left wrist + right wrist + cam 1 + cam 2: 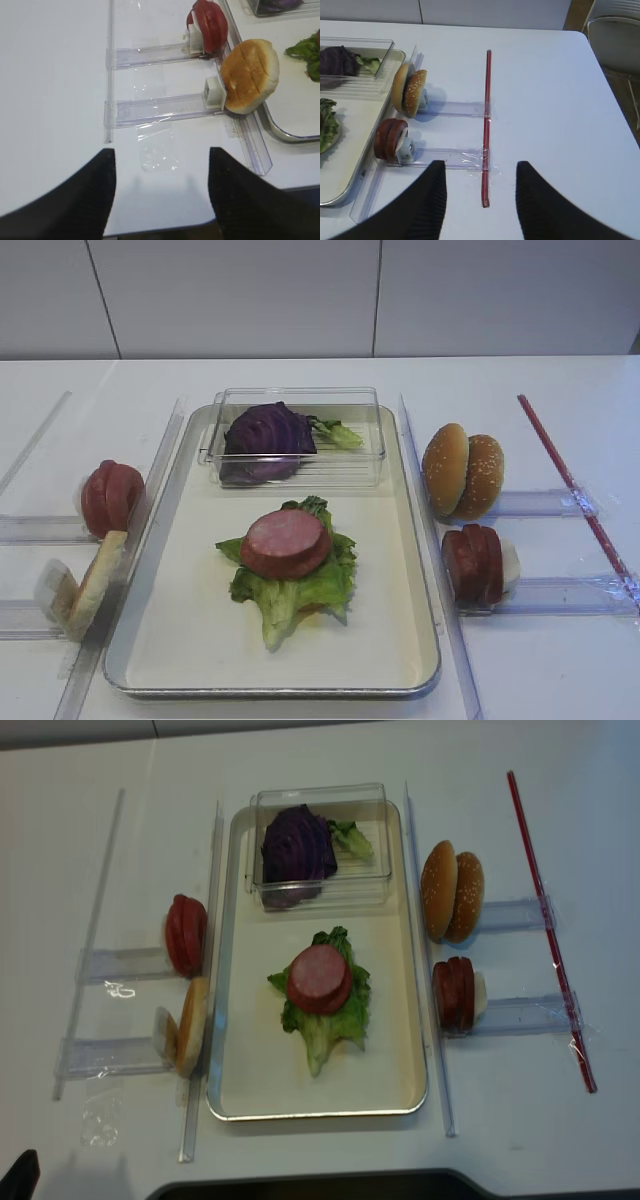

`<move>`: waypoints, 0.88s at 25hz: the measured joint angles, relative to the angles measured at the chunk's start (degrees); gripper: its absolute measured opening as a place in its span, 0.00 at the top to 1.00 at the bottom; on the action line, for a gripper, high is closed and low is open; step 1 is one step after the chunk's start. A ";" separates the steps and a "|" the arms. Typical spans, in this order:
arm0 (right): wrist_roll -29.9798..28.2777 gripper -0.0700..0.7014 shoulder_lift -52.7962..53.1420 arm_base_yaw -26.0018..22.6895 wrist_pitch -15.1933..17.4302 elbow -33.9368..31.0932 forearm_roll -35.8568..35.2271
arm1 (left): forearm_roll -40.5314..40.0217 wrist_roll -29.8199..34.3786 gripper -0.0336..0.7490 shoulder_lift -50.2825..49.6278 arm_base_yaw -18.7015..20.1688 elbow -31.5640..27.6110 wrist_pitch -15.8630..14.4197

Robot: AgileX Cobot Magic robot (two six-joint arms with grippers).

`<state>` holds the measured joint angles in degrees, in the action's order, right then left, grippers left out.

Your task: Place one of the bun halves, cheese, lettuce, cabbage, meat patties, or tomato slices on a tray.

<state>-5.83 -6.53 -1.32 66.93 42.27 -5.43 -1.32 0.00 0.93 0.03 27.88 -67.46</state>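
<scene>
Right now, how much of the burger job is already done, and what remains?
Done: a lettuce leaf lies on the tray with one meat patty on top.

In hand: nothing. The left gripper and the right gripper both stand open and empty over the table.

Left: the bun halves, more meat patties and the tomato slices wait in racks beside the tray; the cabbage sits in the clear box.

Right pincer [480, 200] gapes empty over the table [555, 100]; bun halves [410, 92] and, seemingly, meat patties [390, 139] stand left.
</scene>
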 joint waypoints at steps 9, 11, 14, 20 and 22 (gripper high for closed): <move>0.37 0.43 7.50 0.00 -1.34 -14.87 -1.95 | 0.00 0.00 0.42 0.00 0.00 0.00 0.00; 0.37 0.43 7.50 0.00 -1.34 -15.33 -2.30 | 0.00 0.00 0.42 0.00 0.00 0.00 0.00; 0.37 0.43 7.50 0.00 -1.55 -15.40 -2.52 | 0.00 0.00 0.42 0.00 0.00 0.00 0.00; 0.15 0.43 7.50 0.00 -1.78 -15.53 -2.64 | 0.00 0.00 0.42 0.00 0.00 0.00 0.00; 0.02 0.43 7.50 0.00 -1.90 -15.53 -2.64 | 0.00 0.00 0.42 0.00 0.00 0.00 0.00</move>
<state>-5.80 0.97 -1.32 65.03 26.74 -8.07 -1.32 0.00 0.93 0.03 27.88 -67.46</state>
